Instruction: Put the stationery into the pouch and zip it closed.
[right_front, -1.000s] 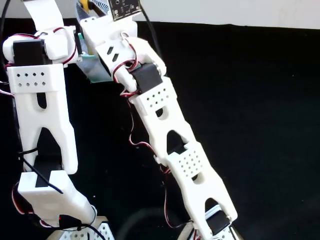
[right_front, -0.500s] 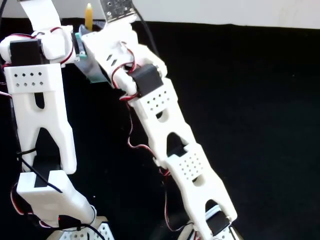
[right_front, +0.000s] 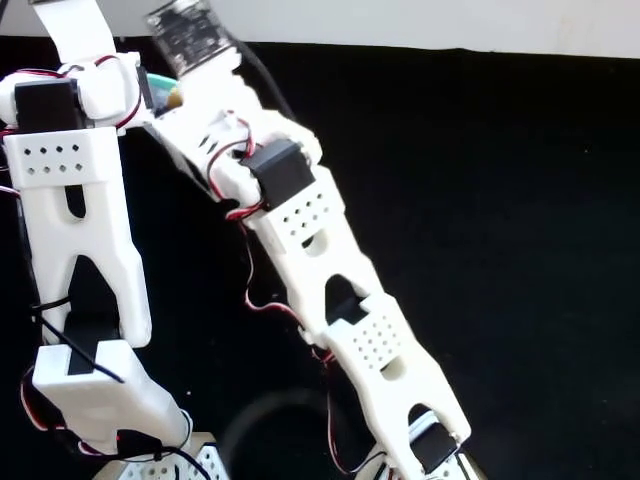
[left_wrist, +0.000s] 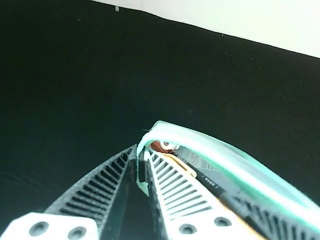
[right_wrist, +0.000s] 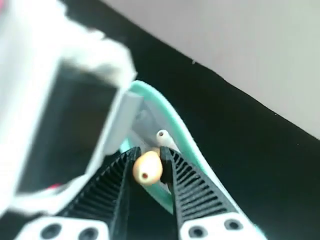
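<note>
Hazards, nearest first: the right tool (right_wrist: 149, 153) is clamping a yellow pencil (right_wrist: 146, 169) by one end only, so the pencil may be pivoting or slipping free if the arm tilts; a release short of the mouth would be dropping it onto the counter (left_wrist: 75, 75). The left tool (left_wrist: 140, 159), fingers together on the mint rim of the pouch (left_wrist: 215, 145), is holding only a narrow bite of edge; a push from the pencil against that rim could be pulling the pouch loose or folding its mouth shut. In the high view the left arm (right_front: 75, 200) and right arm (right_front: 300, 210) are crowding together at the pouch, so a wrist-to-wrist knock is a further risk. The pouch is not yet being closed; anything standing proud of the mouth would be blocking that step

Positions: the pencil is sitting between the right tool's fingertips, end on to that wrist camera, with the pouch's open rim curving just beyond and a small white item (right_wrist: 162, 135) showing inside it. The pouch is extending away from the left tool's tips, one finger appearing to lie inside the mouth beside a dark pen (left_wrist: 210, 182). Whether the pouch is resting on the counter cannot be told. Beyond, the black counter is running back to a pale wall (left_wrist: 250, 20)
</note>
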